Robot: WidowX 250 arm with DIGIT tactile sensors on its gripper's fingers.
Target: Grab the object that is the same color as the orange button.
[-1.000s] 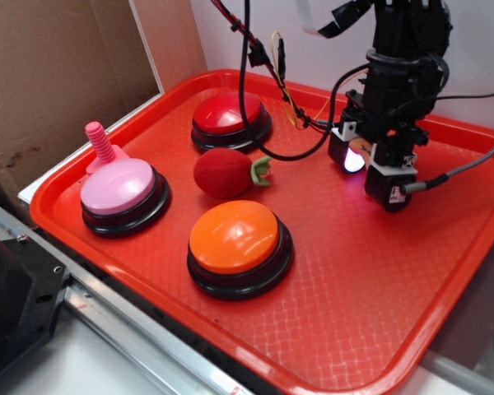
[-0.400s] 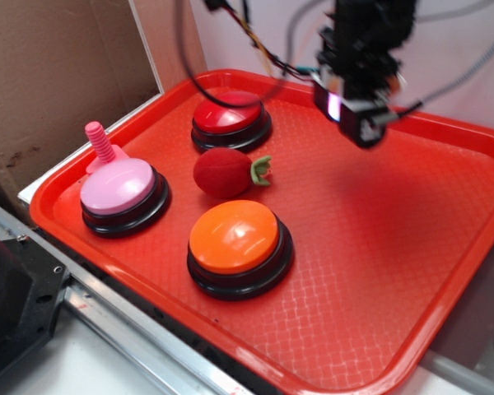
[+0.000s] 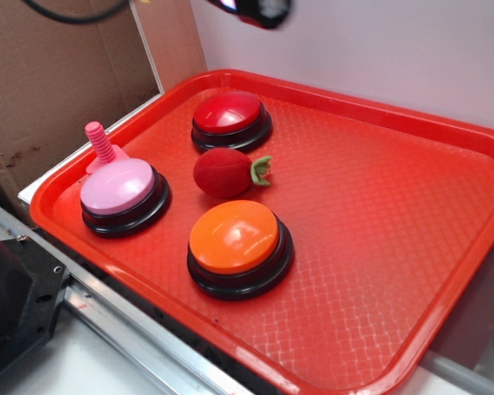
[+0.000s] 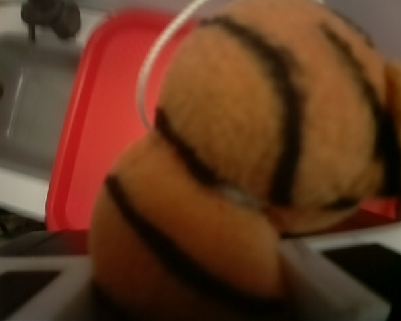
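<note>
Striped orange plush toy (image 4: 254,167) now fills the wrist view, clamped in the end effector (image 3: 259,10) lifted above the red tray (image 3: 395,239).

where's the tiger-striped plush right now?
Not on the red tray in the exterior view. It fills the wrist view, the orange striped plush close against the camera at the claw, tray far below.

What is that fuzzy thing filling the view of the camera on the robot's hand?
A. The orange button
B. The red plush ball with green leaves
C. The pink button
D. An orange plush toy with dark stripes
D. The wrist view is filled by an orange plush toy with dark stripes, held up close above the red tray, while the outside view shows no such toy on the tray.
</note>
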